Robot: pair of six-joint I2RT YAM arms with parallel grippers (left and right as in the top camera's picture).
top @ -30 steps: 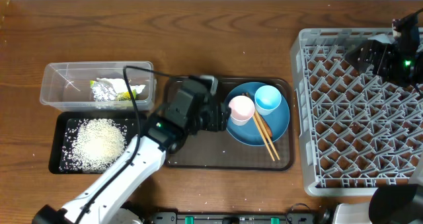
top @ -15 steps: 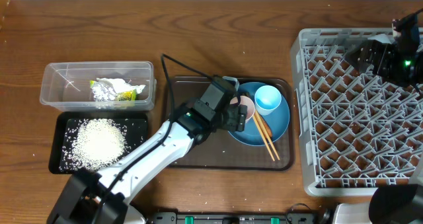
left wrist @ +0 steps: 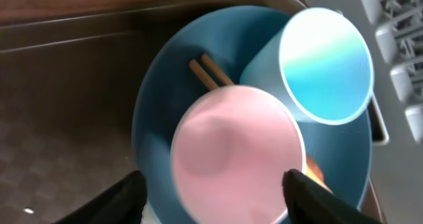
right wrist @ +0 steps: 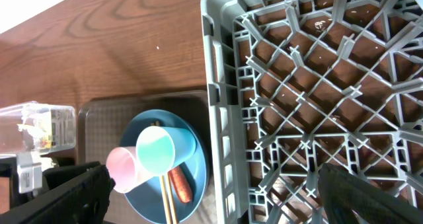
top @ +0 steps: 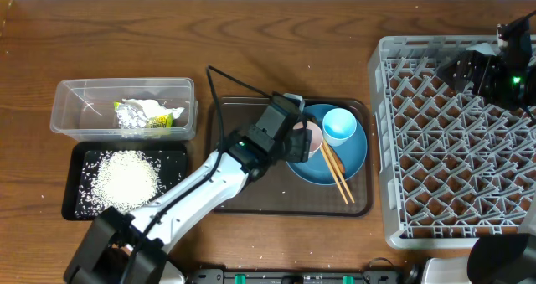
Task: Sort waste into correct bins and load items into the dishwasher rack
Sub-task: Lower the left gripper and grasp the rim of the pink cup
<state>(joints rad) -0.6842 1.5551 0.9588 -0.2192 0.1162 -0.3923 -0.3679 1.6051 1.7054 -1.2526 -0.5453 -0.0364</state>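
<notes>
Left arm's swung across the brown serving tray (top: 285,196) since a sec ago, and the left gripper (left wrist: 217,196) is now straddling the pink cup. Jaws are wide, one finger each side, not pinching yet afaict. That cup's sitting on the blue plate (top: 352,162) in the tray, right against the light-blue cup (top: 339,125), w/ the chopsticks (top: 337,173) lying just beside. An orange food piece (right wrist: 180,186) is lying on the plate too. Looks like dish-loading is starting, probably w/ a grasp on this cup. Further out, wrapper (top: 134,115) is lying in the clear tub (top: 67,87), rice (top: 126,177) in the black tray (top: 79,154). Right gripper (right wrist: 215,184) is hanging over the rack (top: 452,150), fingers spread, holding nothing.
</notes>
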